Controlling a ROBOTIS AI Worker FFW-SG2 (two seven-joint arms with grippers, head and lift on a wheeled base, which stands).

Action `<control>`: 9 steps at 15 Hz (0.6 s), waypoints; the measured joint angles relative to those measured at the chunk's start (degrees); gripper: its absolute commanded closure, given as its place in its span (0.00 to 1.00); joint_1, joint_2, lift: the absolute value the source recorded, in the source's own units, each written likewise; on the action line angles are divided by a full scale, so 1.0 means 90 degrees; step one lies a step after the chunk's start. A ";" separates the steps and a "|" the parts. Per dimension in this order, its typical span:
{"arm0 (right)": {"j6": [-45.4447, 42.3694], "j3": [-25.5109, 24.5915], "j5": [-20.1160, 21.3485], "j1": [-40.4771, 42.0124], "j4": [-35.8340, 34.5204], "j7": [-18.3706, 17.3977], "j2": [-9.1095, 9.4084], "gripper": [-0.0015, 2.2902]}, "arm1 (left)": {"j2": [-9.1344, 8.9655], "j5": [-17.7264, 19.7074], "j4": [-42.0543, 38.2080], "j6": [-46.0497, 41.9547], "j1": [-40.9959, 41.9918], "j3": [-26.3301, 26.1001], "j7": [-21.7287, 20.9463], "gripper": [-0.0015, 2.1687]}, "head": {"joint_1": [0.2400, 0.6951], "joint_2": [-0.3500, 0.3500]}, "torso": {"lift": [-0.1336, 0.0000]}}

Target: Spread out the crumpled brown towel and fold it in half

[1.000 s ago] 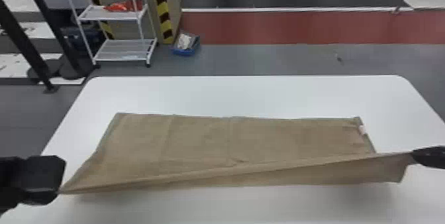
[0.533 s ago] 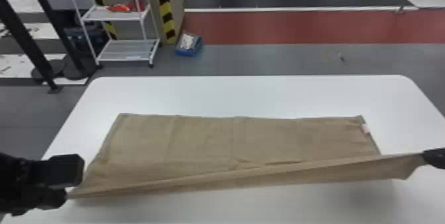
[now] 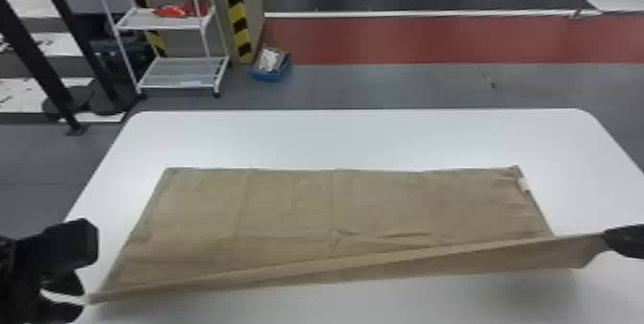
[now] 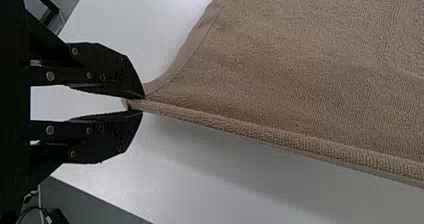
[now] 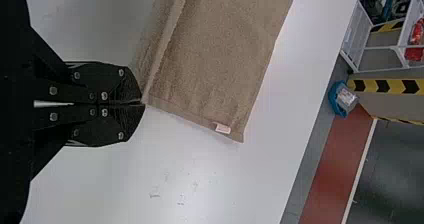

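The brown towel (image 3: 383,203) lies spread wide across the white table, with a small white label at its far right corner. Its near edge is raised and pulled long between both grippers. At the near left corner, my left gripper (image 3: 82,299) is opening around the cloth; in the left wrist view, the left gripper (image 4: 134,105) has the towel's thick edge (image 4: 280,136) between its fingertips. My right gripper (image 3: 606,241) holds the near right corner, where a flap hangs down. In the right wrist view, the right gripper (image 5: 143,103) is closed on the towel (image 5: 215,59).
Bare white tabletop (image 3: 335,138) stretches beyond the towel and along both sides. Past the table, on the floor, stand a white wire rack (image 3: 182,74) and a blue bin (image 3: 272,64). Dark metal posts (image 3: 52,50) rise at the far left.
The towel's left end has come nearer the front of the table with my left gripper. My right gripper has shifted slightly right, then a little nearer.
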 measured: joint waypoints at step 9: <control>-0.0141 0.0249 0.0055 -0.0220 0.0398 0.0006 0.0003 0.72 | -0.0332 0.0785 -0.0739 -0.0022 0.0954 0.0327 0.0990 0.26 | 1.00 0.56 | 0.07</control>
